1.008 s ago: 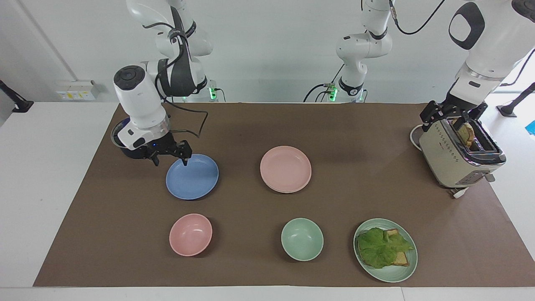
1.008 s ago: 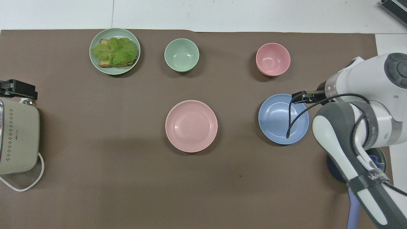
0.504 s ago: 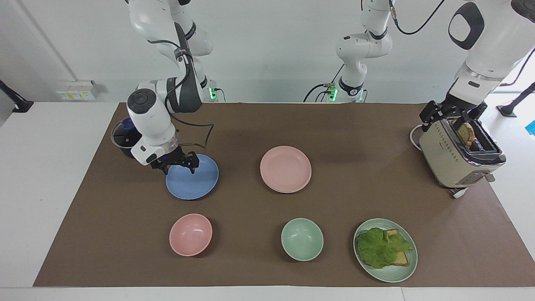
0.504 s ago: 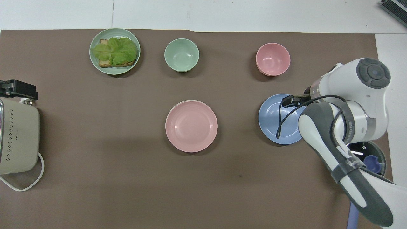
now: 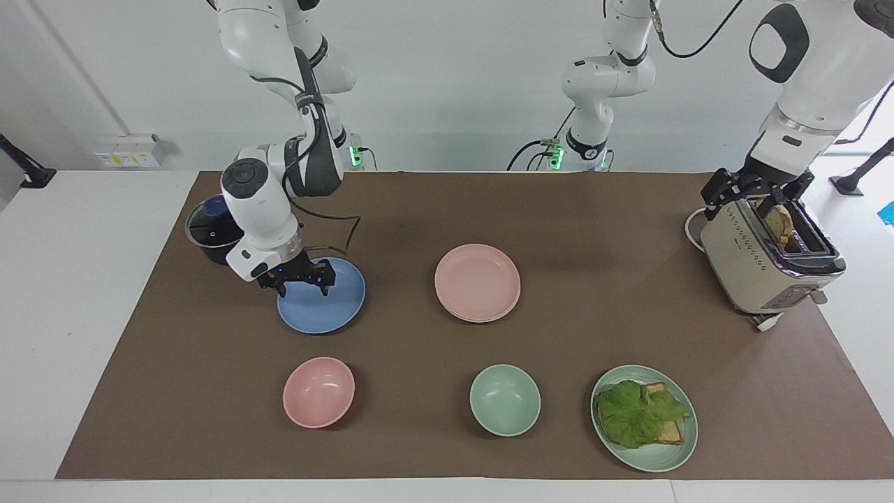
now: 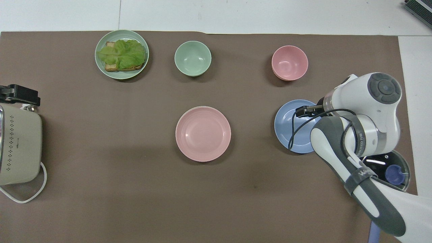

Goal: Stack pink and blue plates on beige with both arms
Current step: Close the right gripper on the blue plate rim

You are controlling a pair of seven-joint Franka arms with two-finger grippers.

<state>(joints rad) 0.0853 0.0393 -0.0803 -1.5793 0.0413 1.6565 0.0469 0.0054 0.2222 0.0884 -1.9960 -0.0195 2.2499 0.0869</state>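
The blue plate [image 5: 328, 300] [image 6: 293, 130] lies on the brown mat toward the right arm's end. My right gripper [image 5: 302, 283] [image 6: 301, 111] is down low at the part of its rim nearest the right arm's base. The fingers stand open, and I cannot tell if they touch the plate. At the mat's middle lies the pink plate [image 5: 478, 279] [image 6: 203, 133]. It rests on another plate, seemingly the beige plate [image 5: 489, 320], of which only a thin rim shows. My left gripper [image 5: 758, 198] waits open over the toaster.
A beige toaster [image 5: 751, 262] [image 6: 17, 148] with bread in its slot stands at the left arm's end. A dark lidded pot [image 5: 208, 234] [image 6: 391, 168] sits beside the right arm. Farther out stand a pink bowl [image 5: 318, 391], a green bowl [image 5: 504, 399] and a green plate with lettuce [image 5: 674, 454].
My right gripper has dropped lower at the blue plate's rim, uncovering the pot. The plates and the left arm have not moved.
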